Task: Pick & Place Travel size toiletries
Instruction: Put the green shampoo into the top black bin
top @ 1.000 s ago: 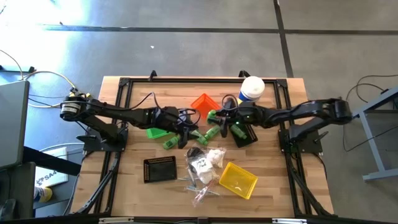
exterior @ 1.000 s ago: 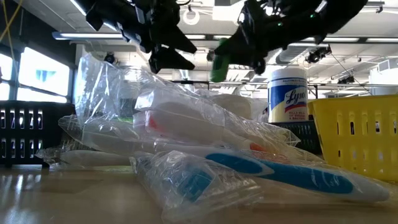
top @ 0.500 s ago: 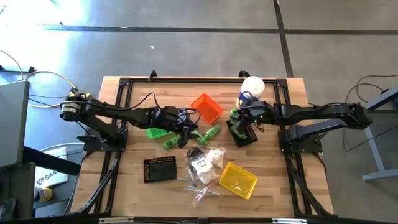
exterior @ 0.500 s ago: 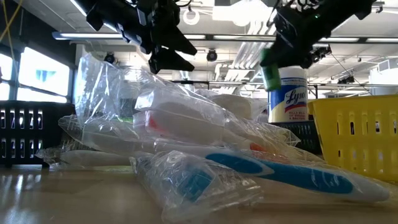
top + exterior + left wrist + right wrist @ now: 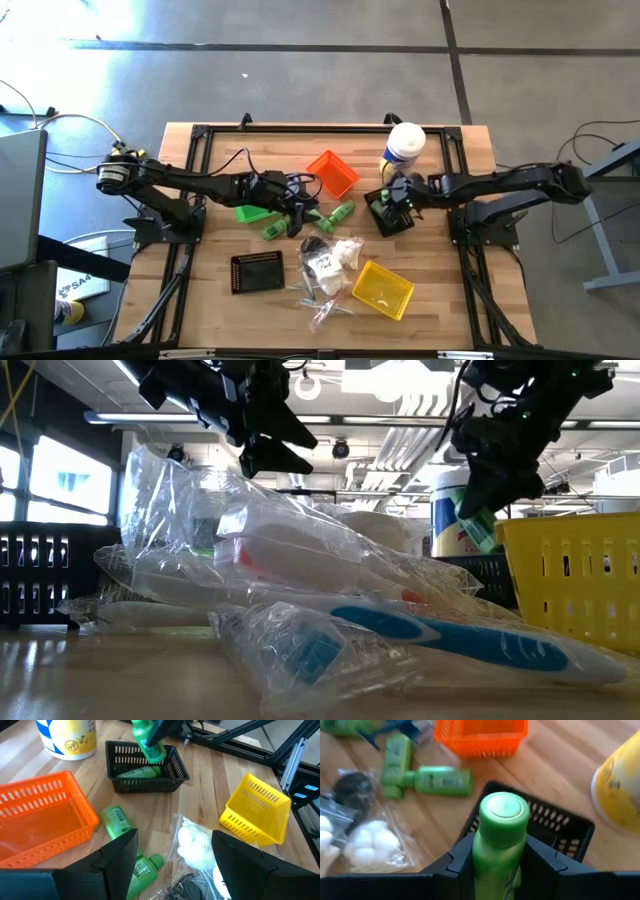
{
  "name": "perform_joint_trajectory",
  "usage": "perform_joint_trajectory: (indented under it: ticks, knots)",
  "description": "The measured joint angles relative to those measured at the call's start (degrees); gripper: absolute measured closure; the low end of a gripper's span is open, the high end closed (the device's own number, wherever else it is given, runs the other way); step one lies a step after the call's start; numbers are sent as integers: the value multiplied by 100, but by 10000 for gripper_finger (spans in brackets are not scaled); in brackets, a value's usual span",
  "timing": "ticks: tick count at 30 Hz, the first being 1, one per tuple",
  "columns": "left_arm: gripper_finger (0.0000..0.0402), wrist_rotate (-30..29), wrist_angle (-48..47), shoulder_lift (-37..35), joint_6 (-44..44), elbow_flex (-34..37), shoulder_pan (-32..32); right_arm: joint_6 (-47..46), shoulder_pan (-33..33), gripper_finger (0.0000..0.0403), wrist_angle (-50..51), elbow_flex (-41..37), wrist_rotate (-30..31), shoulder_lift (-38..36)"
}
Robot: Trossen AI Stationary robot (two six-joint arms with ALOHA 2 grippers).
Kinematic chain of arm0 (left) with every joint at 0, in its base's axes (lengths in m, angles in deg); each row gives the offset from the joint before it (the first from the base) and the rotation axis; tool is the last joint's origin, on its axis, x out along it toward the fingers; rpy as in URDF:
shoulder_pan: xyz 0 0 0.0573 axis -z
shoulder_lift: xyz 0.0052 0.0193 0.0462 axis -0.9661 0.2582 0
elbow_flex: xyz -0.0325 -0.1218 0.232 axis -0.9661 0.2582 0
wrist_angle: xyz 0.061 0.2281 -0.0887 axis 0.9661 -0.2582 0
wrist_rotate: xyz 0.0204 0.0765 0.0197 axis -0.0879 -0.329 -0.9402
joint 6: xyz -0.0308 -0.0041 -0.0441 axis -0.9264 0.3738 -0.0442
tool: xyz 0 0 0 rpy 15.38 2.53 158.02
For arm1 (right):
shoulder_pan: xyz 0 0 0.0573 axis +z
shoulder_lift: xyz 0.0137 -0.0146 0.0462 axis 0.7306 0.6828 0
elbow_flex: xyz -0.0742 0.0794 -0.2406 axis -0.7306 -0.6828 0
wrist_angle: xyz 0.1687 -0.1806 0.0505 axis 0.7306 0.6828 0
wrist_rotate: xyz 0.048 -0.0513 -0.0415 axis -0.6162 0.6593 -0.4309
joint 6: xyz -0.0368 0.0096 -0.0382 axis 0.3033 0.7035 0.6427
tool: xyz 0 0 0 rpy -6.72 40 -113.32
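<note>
My right gripper [image 5: 396, 196] is shut on a green mini bottle [image 5: 501, 837] and hangs over a small black bin [image 5: 392, 216] at the table's right centre. A second green bottle [image 5: 135, 771] lies inside that bin. My left gripper [image 5: 300, 207] hovers open near the table's middle, above two green bottles [image 5: 116, 820] that lie flat on the wood, with nothing between its fingers. White crinkly packets and clear-wrapped sticks [image 5: 330, 265] are heaped nearer the front edge. My right gripper pinches the bottle's body [image 5: 492, 862] between its two fingers [image 5: 460, 862]. The bottle lies along the fingers, and its cap end [image 5: 504, 810] sticks up toward the wrist camera. The fingers slant down from the table's right side. The bottle [image 5: 478, 528] hangs tilted, clear of the black bin.
An orange bin [image 5: 332, 172] and a white-lidded canister [image 5: 404, 143] stand behind the black bin. A green bin [image 5: 252, 212] lies by the left gripper. A yellow bin [image 5: 383, 288] and a second black bin [image 5: 257, 271] stand near the front edge.
My right gripper has carried the green bottle from beside the orange bin toward the table's right edge, over the black bin. It has sunk a little, rolled, and tipped steeply downward, so the bottle's base end now points down at the bin.
</note>
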State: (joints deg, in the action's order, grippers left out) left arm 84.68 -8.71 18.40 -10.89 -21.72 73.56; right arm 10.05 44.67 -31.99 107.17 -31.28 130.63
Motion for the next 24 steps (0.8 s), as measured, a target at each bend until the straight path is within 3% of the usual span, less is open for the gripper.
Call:
perform_joint_trajectory:
  ticks: [8,15,24]
  knots:
    - [153,-15,-1,0,-2,0,0,-44,39,278,-4,0,-455,447]
    - [153,-21,9,0,-2,2,0,11,39,276,-31,0,-345,573]
    - [153,-33,9,0,-2,4,0,184,39,210,-66,0,-168,409]
